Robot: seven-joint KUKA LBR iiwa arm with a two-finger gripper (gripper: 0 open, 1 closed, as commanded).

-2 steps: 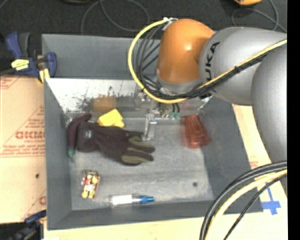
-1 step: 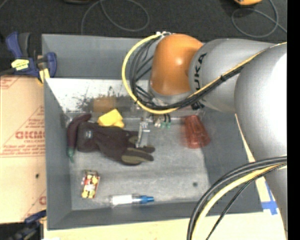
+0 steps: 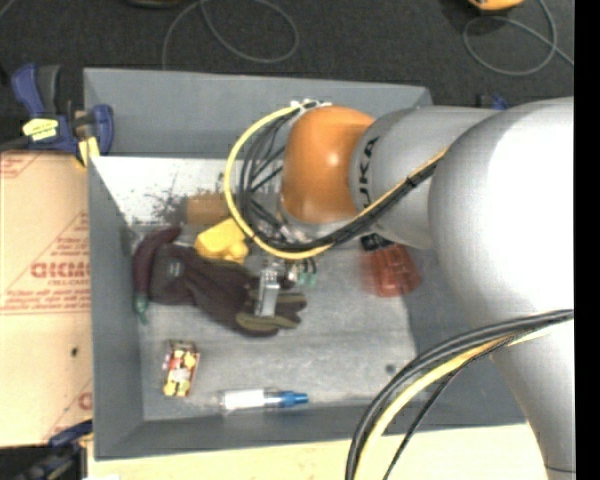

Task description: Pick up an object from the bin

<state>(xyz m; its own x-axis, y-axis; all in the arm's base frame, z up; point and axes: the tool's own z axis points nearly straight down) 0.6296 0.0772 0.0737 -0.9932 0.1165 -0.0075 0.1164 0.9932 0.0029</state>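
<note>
Saw the pincer (image 3: 270,306) down low near the middle of the grey bin (image 3: 280,108), under the orange cover (image 3: 325,163) of the arm. Saw it right on top of a dark purple glove (image 3: 195,276), at the glove's 3 o'clock end. Could not tell whether clenched or let go, so could not call the glove grabbed. Found the glove lying flat on the bin floor, spread from the pincer out toward 9 o'clock. Spotted a yellow lump (image 3: 223,240) just beside the pincer at 11 o'clock, touching the glove, with a brown thing (image 3: 205,208) behind it, also at 11 o'clock. Spotted a see-through red thing (image 3: 387,271) at 2 o'clock, apart from the pincer. Spotted a small clear pack of red and yellow pieces well off at 8 o'clock and a white pen (image 3: 265,400) with a blue cap near the front wall at 6 o'clock. Saw none of them lifted. Judged the job as only partly done, with the getting-down part finished, going by the low pincer. Judged the rest as left to do: a firm squeeze on the glove, then a lift up and out of the bin.
</note>
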